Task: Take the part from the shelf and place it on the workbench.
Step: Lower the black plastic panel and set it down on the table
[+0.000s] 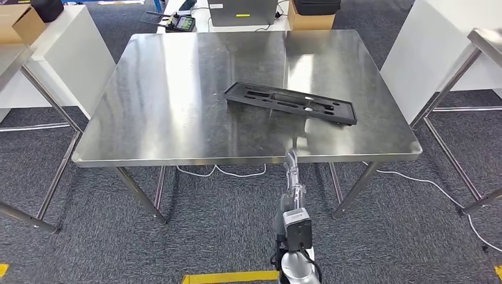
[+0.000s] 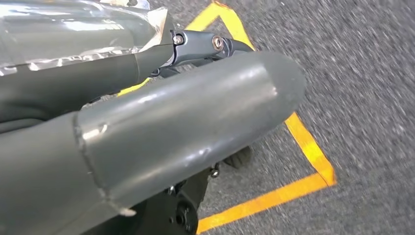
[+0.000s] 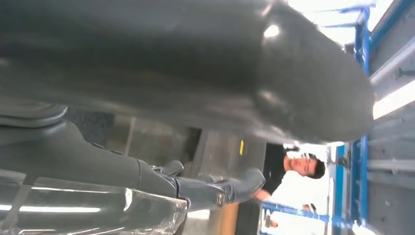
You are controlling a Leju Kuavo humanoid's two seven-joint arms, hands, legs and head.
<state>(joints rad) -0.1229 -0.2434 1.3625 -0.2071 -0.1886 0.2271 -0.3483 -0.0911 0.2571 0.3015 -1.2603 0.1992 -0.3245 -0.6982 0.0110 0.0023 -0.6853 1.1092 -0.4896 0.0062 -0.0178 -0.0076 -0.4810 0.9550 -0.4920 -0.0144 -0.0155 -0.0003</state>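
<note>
Part: 1 black moulded plastic frame, long and flat with slotted recesses, lying flat on the steel workbench, toward 3 o'clock of the bench centre, its long axis running from 10 to 4 o'clock.

Step in hand: judged to be the close of the task, since the part already lies on the bench and no hand touches it. Next move: likely nothing beyond drawing the arm clear, without nudging the bench edge.

Right hand: raised just off the near bench edge at 6 o'clock of the part, holding nothing, fingers extended and loosely apart.

Left hand: hanging over grey carpet and yellow floor tape; nothing visible in it, fingers appear loose, though how far open I cannot tell.

Containers: 2 cardboard boxes, 1 at 12 o'clock beyond the bench, 1 at 10 o'clock with flaps open; contents not visible.
</note>
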